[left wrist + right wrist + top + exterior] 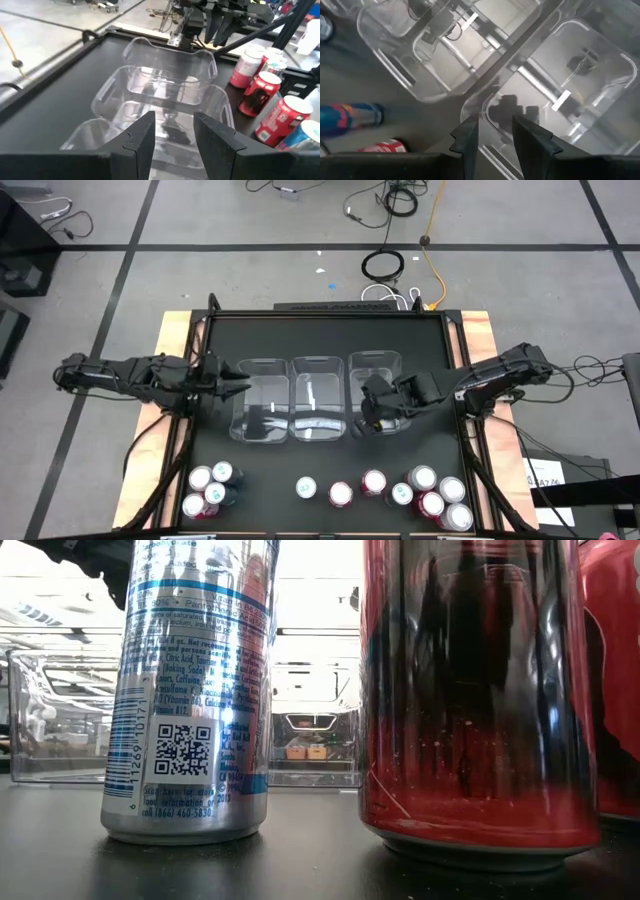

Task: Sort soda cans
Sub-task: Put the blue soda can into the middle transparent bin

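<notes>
Fingers of the right gripper (pixel 372 423) stand a narrow gap apart with nothing between them, hanging over the near end of the right-hand clear bin (pixel 376 370), while the left gripper (pixel 243 385) is open and empty, stretched level toward the left bin (pixel 262 395) from the table's left side. Around them lies a black table (pixel 330 335) on a wooden base, with grey floor and loose cables beyond. The soda cans (pixel 425 492) stand along the table's near edge, well apart from both grippers, none in the bins.

red and teal soda cans (pixel 340 493), clear bins (pixel 318 412)
</notes>
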`<action>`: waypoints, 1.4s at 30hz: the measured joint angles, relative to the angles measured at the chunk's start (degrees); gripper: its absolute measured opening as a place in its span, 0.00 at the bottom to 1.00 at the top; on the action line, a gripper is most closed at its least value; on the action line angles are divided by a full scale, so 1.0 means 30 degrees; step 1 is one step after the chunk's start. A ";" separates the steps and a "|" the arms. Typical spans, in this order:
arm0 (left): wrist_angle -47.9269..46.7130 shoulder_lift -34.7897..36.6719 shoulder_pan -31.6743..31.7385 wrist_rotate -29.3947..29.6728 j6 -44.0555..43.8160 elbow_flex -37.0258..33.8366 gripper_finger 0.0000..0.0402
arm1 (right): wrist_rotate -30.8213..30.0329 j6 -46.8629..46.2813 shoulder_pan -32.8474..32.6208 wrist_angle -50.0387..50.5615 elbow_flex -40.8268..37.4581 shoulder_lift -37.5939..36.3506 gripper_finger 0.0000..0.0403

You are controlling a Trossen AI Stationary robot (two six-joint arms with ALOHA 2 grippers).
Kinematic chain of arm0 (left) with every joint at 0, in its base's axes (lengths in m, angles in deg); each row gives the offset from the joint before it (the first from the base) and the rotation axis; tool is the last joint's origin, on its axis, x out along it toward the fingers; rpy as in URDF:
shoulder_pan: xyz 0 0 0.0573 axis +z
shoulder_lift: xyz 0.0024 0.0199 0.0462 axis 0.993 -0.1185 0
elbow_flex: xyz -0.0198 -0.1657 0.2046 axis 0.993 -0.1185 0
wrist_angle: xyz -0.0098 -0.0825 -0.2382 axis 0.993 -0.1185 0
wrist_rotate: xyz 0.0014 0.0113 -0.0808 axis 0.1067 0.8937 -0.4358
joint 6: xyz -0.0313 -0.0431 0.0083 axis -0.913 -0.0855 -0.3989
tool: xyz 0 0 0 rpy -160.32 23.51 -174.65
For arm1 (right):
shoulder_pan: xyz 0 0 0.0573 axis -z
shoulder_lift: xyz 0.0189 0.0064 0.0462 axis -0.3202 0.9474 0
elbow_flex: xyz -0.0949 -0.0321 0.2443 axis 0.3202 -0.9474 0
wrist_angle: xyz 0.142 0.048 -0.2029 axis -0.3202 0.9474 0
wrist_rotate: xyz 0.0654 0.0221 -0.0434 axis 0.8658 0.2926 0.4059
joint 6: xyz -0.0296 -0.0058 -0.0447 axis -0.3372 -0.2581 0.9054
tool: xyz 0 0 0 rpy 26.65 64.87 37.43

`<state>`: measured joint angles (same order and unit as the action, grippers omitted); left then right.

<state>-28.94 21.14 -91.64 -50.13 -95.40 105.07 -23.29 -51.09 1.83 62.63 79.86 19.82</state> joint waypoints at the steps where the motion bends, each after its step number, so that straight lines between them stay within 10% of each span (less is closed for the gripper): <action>1: 0.0264 -0.0263 -0.0113 -0.0008 -0.0178 0.0000 0.36 | -0.0227 -0.0067 -0.0266 0.0173 0.0000 -0.0007 0.28; 19: 0.4985 -0.3956 -0.1485 -0.0030 -0.0716 0.0000 0.36 | -0.2759 -0.1249 -0.4702 0.1130 0.0000 -0.2259 0.28; 42: 0.5100 -0.4029 -0.1485 -0.0002 -0.0680 0.0000 0.36 | -0.2861 -0.0915 -0.4724 -0.1175 0.0000 -0.2251 0.28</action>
<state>-13.64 9.05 -96.10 -50.13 -97.44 105.07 -31.88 -53.83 -12.34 59.11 79.86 13.06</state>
